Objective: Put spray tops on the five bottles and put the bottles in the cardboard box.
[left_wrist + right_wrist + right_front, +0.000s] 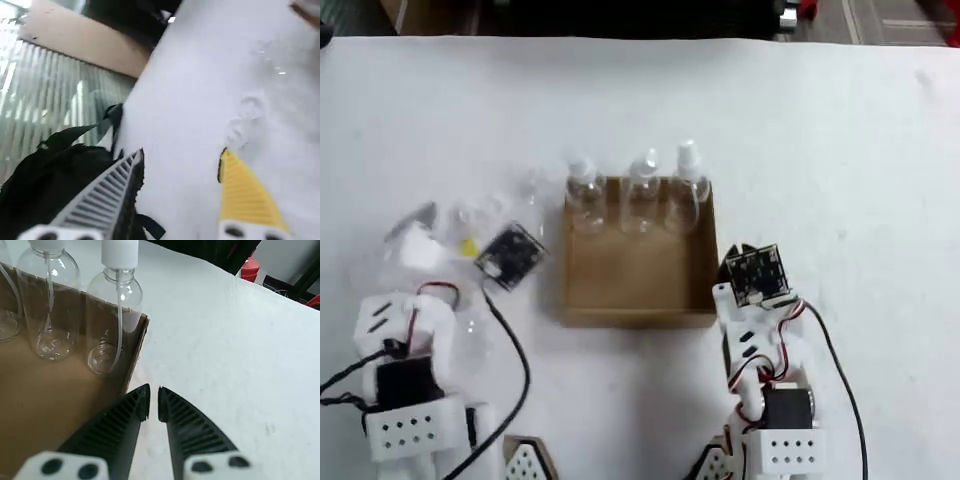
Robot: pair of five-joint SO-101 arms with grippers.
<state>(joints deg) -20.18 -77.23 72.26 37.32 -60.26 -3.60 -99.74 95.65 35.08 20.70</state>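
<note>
Three bottles (642, 200) stand upright in the cardboard box (638, 285), in a row against its far wall. Each carries a white spray top (688, 155). The right wrist view shows thin dip tubes running down inside the clear bodies. The near part of the box floor is bare. The box sits mid-bench, between the two arms, on the white bench (840, 150).

Right hand (153, 402): the black fingers are drawn together with only a sliver of gap at the tips, and nothing is between them. It hangs over the bench just outside the box wall on the right arm's side, near the closest of the three bottles.

Left hand (181, 155): the fingers are spread well apart, one grey-black and one yellow, and nothing is held. White bench shows between them. It is on the other side of the box, apart from it.

Faint clear objects (245, 112) lie on the bench ahead of the left hand. They are too indistinct to identify or count. A black bag (50, 170) shows past the bench edge in the left wrist view.
</note>
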